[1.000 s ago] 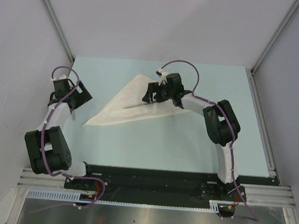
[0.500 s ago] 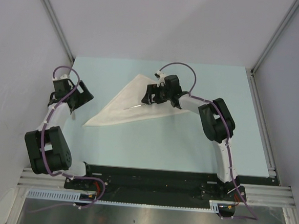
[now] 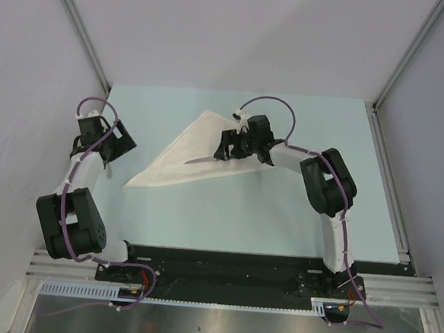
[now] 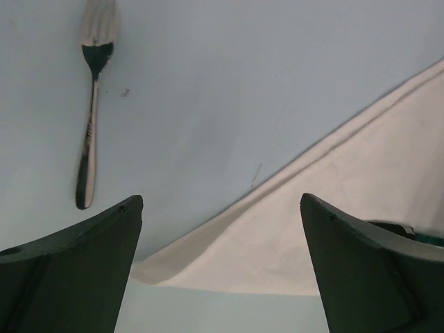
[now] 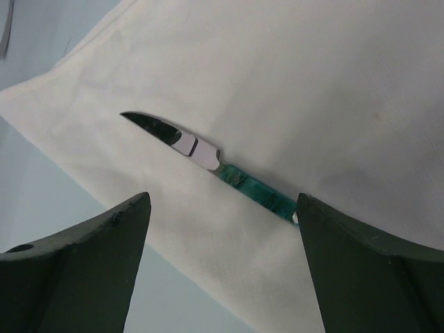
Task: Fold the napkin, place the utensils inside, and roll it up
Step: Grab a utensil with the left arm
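1. Pale grey walls (image 3: 216, 36) close round a light blue-green counter (image 3: 295, 210), which carries everything in view.
2. Just toward 11 o'clock from the counter's middle, in the top view, lies the napkin (image 3: 168, 166), folded into a flat triangle.
3. On the cloth rests the knife (image 5: 215, 166). In the right wrist view its blade tip points to 10 o'clock and its teal handle to 4 o'clock. It lies roughly parallel to the nearest cloth edge and a little in from it, probably so that a roll begun at that edge would catch it.
4. Directly above it hang the right fingers (image 5: 90, 263), spread wide on either side of the handle and gripping nothing.
5. At 9 o'clock of the napkin, the left fingers (image 4: 69, 270) are also wide apart and empty, over bare counter near the cloth's pointed corner, perhaps ready to pin or lift it.
6. A fork (image 4: 90, 118) lies on bare counter at 11 o'clock in the left wrist view, tines toward 12, apart from the cloth.
7. No container is present. The napkin is the only wrapper, and it encloses nothing, since the knife lies uncovered on top and rolling is not yet begun.
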`<act>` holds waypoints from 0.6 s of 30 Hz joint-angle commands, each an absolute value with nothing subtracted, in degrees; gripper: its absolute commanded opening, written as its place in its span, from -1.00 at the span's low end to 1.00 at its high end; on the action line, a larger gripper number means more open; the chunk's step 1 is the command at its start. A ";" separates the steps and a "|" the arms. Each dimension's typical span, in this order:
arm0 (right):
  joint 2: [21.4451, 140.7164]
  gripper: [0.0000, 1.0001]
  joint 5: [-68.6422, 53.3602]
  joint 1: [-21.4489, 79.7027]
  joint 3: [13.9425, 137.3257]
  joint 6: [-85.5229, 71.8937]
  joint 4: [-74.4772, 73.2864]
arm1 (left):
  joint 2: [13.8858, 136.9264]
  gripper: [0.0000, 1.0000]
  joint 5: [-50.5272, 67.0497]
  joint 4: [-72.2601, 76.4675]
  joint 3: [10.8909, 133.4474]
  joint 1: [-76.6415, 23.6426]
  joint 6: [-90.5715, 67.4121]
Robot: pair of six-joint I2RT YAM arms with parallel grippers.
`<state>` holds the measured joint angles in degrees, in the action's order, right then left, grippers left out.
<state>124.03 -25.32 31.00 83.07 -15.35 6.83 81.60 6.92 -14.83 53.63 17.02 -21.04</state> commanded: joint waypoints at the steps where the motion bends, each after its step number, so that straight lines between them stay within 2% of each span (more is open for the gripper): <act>1: 111.56 0.82 -23.47 31.11 83.06 -12.84 4.06 | 80.25 0.99 -2.44 -16.26 57.04 17.67 -17.14; 5: 104.43 0.82 -21.36 29.10 81.48 -12.30 0.00 | 80.77 0.95 -11.66 -17.58 56.08 17.67 -17.84; 10: 96.52 0.81 -23.02 24.18 76.30 -13.10 -4.83 | 80.60 0.53 -16.07 -16.35 53.97 16.62 -19.07; 14: 91.32 0.82 -24.34 22.41 72.43 -12.57 -6.15 | 80.68 0.54 -23.45 -16.79 53.97 11.88 -20.30; 18: 91.67 0.80 -27.15 21.62 72.16 -12.66 -7.03 | 81.29 0.53 -30.32 -14.68 53.08 6.51 -23.55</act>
<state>91.79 -23.75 21.41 73.08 -13.32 -4.32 81.60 -21.58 -17.06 53.78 11.22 -20.25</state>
